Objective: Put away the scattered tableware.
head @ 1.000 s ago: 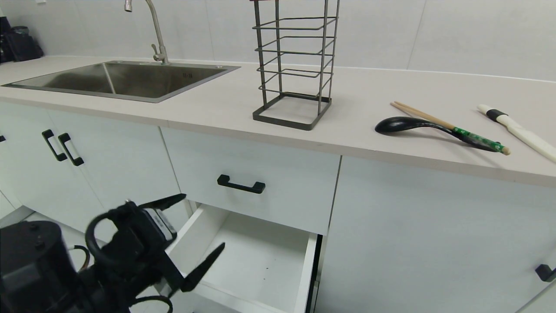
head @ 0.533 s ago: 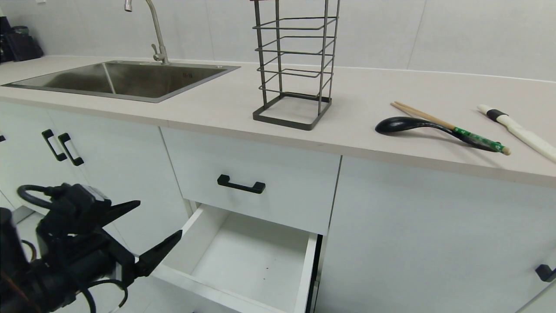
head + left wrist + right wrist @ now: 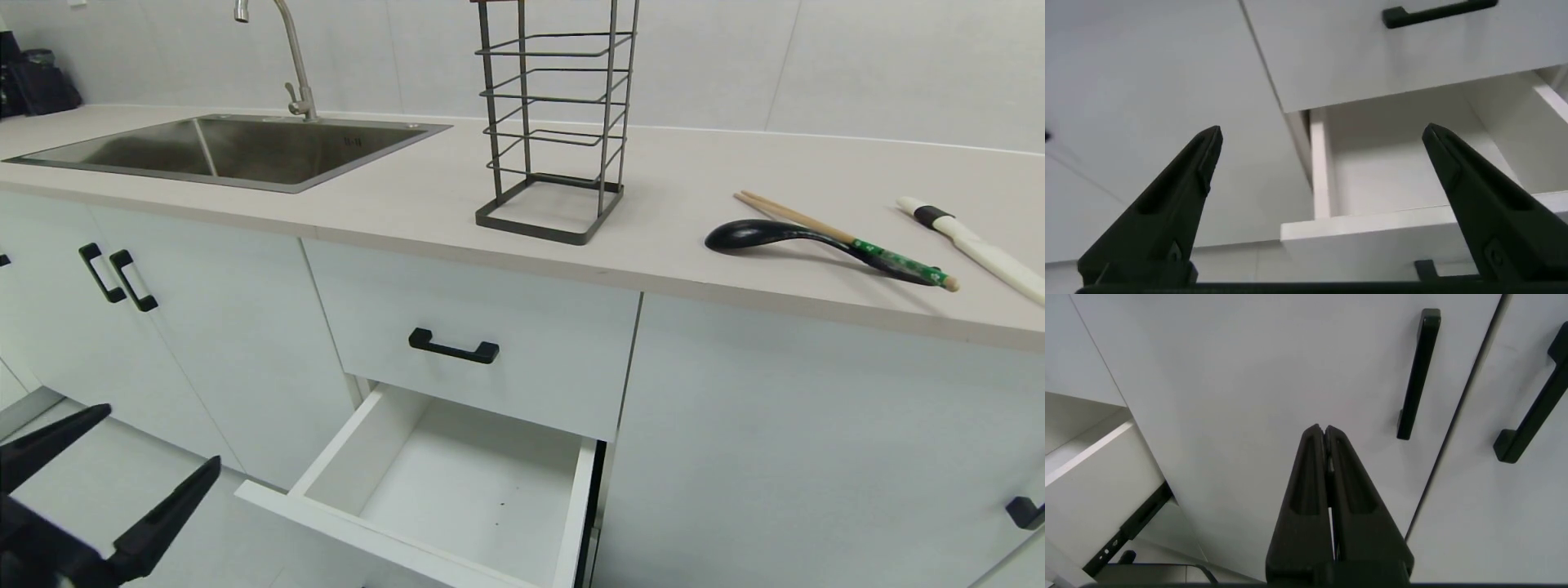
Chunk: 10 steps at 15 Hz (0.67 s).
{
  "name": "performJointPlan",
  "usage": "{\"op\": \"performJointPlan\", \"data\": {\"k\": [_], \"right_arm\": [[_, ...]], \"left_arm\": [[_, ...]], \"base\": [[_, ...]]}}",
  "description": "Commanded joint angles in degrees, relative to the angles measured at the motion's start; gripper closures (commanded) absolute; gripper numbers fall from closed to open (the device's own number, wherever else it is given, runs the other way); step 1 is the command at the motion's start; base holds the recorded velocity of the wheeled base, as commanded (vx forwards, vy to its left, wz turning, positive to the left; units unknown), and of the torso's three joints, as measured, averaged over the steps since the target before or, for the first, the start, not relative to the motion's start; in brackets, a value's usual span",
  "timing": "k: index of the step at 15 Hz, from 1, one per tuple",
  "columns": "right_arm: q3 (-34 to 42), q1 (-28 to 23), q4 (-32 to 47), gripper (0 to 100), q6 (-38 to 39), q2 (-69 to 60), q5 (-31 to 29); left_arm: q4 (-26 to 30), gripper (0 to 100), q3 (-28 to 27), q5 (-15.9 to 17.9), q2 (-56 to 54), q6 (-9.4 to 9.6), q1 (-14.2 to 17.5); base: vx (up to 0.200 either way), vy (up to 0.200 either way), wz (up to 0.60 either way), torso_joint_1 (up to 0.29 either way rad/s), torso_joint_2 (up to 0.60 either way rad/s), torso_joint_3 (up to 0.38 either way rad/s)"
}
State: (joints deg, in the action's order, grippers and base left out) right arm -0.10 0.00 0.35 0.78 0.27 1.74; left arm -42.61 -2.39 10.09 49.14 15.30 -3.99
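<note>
On the counter at the right lie a black spoon, a pair of wooden chopsticks with green ends across its handle, and a white utensil with a black band. Below the counter the lower drawer stands pulled out, its white inside bare. My left gripper is open, low at the left, apart from the drawer's front corner. In the left wrist view the left gripper faces the drawer's front edge with nothing between its fingers. My right gripper is shut, holds nothing, and points at a white cabinet door.
A tall wire rack stands mid-counter. A steel sink with a tap is at the back left. The upper drawer is closed, with a black handle. Black door handles lie close ahead of the right gripper.
My left gripper has drawn back to the left, away from the drawer's front, staying open. The tableware on the counter has not moved.
</note>
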Motion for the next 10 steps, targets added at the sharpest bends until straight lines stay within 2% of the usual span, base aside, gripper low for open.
{"op": "performJointPlan", "data": {"k": [1,2,3,5,7,10], "right_arm": [[0.0,0.0,0.0,100,0.0,0.1,0.0],[0.0,0.0,0.0,100,0.0,0.1,0.0],[0.0,0.0,0.0,100,0.0,0.1,0.0],[0.0,0.0,0.0,100,0.0,0.1,0.0],[0.0,0.0,0.0,100,0.0,0.1,0.0],[0.0,0.0,0.0,100,0.0,0.1,0.0]], "left_arm": [[8.2,0,0.8,-0.7,-19.7,5.88,7.0],[11.3,0,1.2,-0.6,-24.8,7.03,7.2],[16.0,0,1.3,-0.3,-29.4,7.20,7.0],[24.8,0,0.7,-0.2,-37.5,7.20,6.4],[30.7,0,1.6,-0.2,-45.5,6.76,5.5],[33.6,0,2.4,-0.3,-49.1,6.50,4.0]], "base": [[0.000,0.000,0.00,0.000,0.00,0.000],[0.000,0.000,0.00,0.000,0.00,0.000],[0.000,0.000,0.00,0.000,0.00,0.000],[0.000,0.000,0.00,0.000,0.00,0.000],[0.000,0.000,0.00,0.000,0.00,0.000],[0.000,0.000,0.00,0.000,0.00,0.000]]}}
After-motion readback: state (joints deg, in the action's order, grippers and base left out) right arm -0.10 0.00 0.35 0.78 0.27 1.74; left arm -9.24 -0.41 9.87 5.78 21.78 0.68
